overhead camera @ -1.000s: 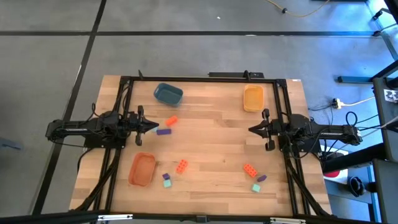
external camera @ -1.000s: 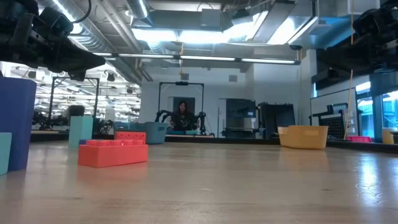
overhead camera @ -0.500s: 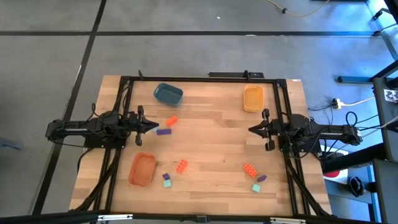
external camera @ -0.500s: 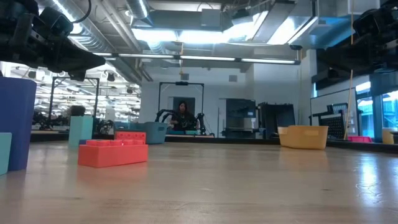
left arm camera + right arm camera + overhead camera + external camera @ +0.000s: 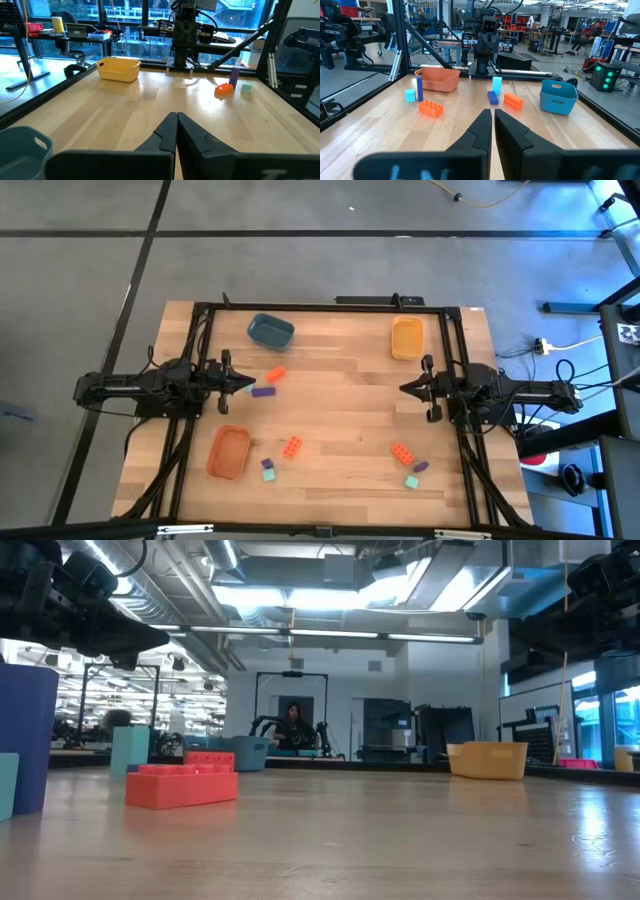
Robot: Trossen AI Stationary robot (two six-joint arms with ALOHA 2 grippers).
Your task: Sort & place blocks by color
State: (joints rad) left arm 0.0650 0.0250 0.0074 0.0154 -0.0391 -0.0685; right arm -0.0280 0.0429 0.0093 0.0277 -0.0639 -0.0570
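Small blocks sit in three loose groups on the wooden table. An orange block (image 5: 276, 374) and a purple block (image 5: 263, 391) sit just off my left gripper (image 5: 245, 385). An orange block (image 5: 292, 447) and two teal-and-purple pieces (image 5: 267, 469) lie near the orange bowl. An orange block (image 5: 402, 452), a purple block (image 5: 421, 466) and a teal block (image 5: 411, 481) lie near the right front corner. My left gripper (image 5: 176, 131) hovers shut at the table's left side. My right gripper (image 5: 405, 388) (image 5: 492, 127) hovers shut at the right side. Neither touches anything.
A dark blue bowl (image 5: 270, 330) stands far left, a yellow bowl (image 5: 407, 337) far right and an orange bowl (image 5: 228, 452) near left. A black frame (image 5: 330, 306) runs around the table's far and side edges. A person (image 5: 293, 725) is in the room behind the table.
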